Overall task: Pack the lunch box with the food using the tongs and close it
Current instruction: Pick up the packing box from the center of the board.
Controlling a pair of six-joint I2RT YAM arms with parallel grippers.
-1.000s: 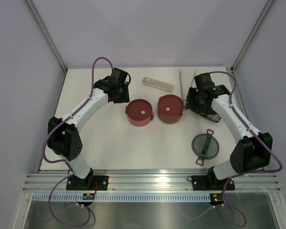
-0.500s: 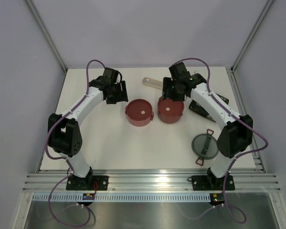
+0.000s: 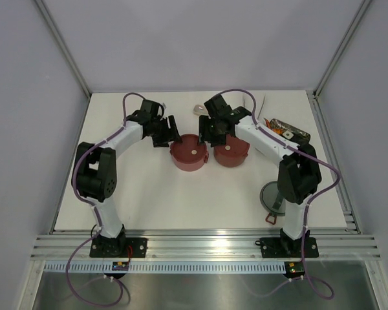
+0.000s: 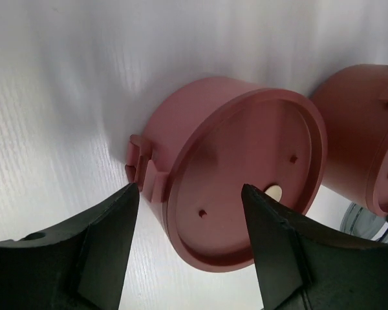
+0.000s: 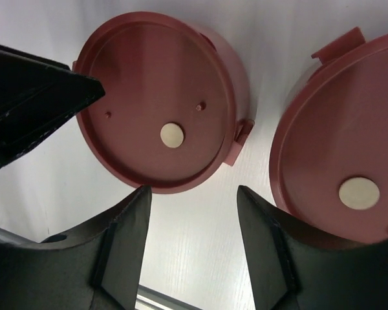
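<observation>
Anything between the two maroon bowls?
No. Only a bare strip of table separates the left bowl and right bowl; they stand close but apart. Clearest in the right wrist view.

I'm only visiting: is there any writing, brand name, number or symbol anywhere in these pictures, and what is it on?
No text can be read in any view.
Left maroon bowl: plain lid with one pale round dot, no lettering.
Right maroon bowl: the same, a pale dot and no lettering.
Small coloured sticker by the left arm's base: may carry marks, but too small to read.
</observation>
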